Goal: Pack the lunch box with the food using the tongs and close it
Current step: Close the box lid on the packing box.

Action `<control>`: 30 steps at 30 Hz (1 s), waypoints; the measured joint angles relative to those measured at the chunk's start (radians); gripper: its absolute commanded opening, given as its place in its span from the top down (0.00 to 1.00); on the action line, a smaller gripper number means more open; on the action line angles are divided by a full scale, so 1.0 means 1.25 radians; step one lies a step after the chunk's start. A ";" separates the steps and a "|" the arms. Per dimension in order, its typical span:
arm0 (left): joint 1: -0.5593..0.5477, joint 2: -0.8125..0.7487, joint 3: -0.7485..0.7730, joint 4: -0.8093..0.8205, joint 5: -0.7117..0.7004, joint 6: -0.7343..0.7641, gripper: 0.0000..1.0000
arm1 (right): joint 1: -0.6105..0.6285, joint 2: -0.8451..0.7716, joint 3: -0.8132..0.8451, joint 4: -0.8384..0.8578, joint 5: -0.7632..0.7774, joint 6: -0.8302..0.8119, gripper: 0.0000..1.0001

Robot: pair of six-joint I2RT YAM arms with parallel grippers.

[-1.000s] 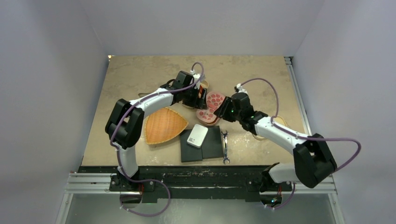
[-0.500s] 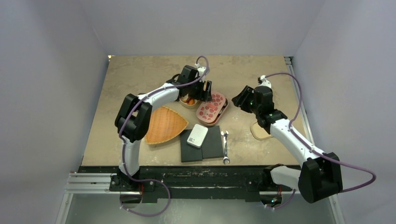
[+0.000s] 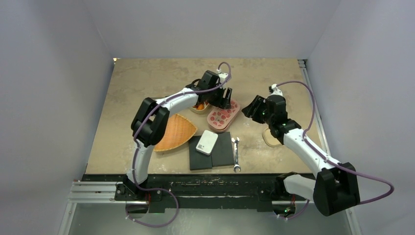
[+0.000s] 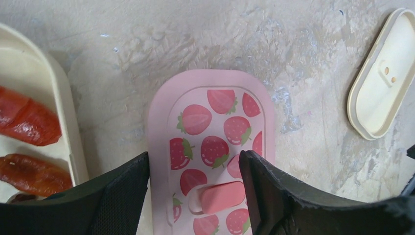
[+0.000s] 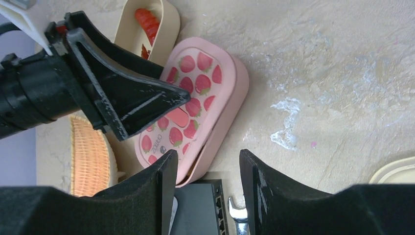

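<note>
Top and wrist views, one moment. Landmark: the pink strawberry-print lunch box [image 5: 205, 73], patterned lid uppermost, near the middle of the table [image 3: 147, 83]. My left pincer [image 4: 193, 156] hangs directly over this box, its two black fingers [image 4: 117, 196] spread wide across the lid's width, with nothing between them but the lid below; contact with the lid cannot be told. My right pincer [image 5: 206, 154] stands off the box's right side, parted about halfway, with nothing in its grasp. Just beside the box's left side, apart from it, lies a cream oval tray [image 4: 73, 147] holding the food [image 4: 27, 122], red and orange pieces set in a row. Well to the box's right lies a cream oval lid [image 4: 384, 73], inner face up. On the near side of the box are a black pad [image 3: 222, 152] carrying a small white device [image 3: 207, 142], a silver wrench [image 3: 236, 153] beside the pad, and, to the near left, a wicker basket [image 3: 171, 132].
</note>
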State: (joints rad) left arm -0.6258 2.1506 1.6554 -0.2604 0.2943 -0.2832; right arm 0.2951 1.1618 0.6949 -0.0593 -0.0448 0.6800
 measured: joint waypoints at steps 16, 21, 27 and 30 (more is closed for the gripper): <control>-0.026 0.009 0.015 -0.019 -0.032 0.014 0.30 | -0.001 -0.016 -0.020 0.011 -0.003 -0.003 0.42; -0.026 -0.014 -0.001 -0.039 -0.044 0.011 0.29 | -0.001 0.010 -0.024 0.018 0.000 -0.021 0.39; -0.026 -0.059 -0.023 -0.059 -0.051 0.007 0.28 | -0.001 0.053 -0.034 0.046 -0.003 -0.029 0.37; -0.026 -0.074 -0.044 -0.067 -0.053 0.004 0.29 | -0.001 0.070 -0.045 0.063 -0.012 -0.028 0.37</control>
State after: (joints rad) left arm -0.6586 2.0586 1.6001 -0.3439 0.2276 -0.2779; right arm 0.2935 1.2491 0.6384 0.0200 -0.0597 0.6453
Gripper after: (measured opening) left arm 0.713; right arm 0.624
